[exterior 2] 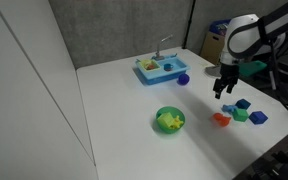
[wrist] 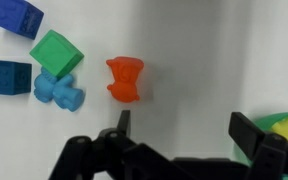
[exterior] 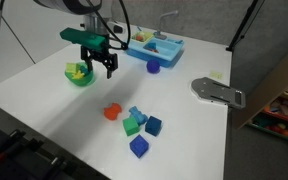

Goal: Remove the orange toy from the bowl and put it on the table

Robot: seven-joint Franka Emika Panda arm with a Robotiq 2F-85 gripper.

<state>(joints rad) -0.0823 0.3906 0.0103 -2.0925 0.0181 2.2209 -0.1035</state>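
As the toy sits on the worktop outside the bowl, nearer the camera-side edge than your hand, that hand hangs wide open, empty.

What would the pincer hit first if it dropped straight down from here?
Likely bare table, between the orange toy and the bowl; the open pincer seems clear of both.

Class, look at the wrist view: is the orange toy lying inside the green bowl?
No, the orange toy lies on the white table next to the green block, outside the bowl.
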